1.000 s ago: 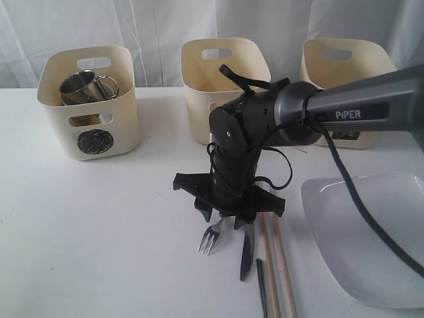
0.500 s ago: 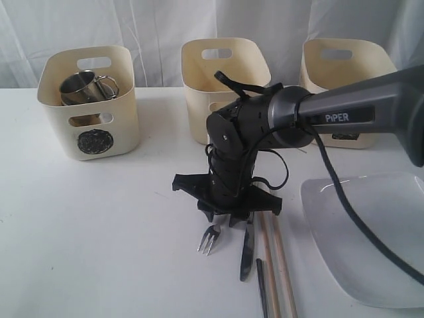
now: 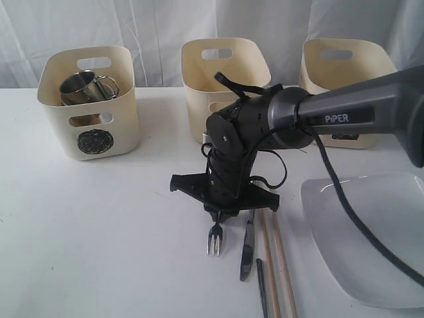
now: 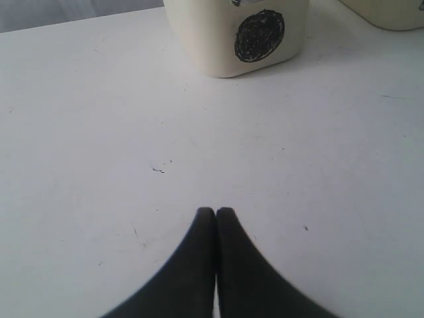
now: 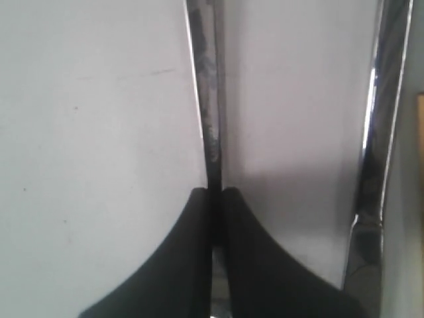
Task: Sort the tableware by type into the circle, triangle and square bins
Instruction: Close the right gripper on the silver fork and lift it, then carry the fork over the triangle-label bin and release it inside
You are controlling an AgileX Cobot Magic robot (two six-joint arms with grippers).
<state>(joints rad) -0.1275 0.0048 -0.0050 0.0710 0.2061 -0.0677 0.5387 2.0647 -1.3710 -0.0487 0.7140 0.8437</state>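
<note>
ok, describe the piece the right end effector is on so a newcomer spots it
In the exterior view, on the white table, left of the white plate, cutlery lies in a row. It is the steel fork pinched by the right end effector: the only piece with tines, leftmost, beside the knife and wooden chopsticks.

White table (image 3: 99,232) fills the exterior view from 9 through 6 to 3 o'clock; a white curtain (image 3: 159,26), hanging in soft vertical folds, closes it at 12. Light even, shadows soft. Small dark specks (image 4: 158,169) mark the tabletop
</note>
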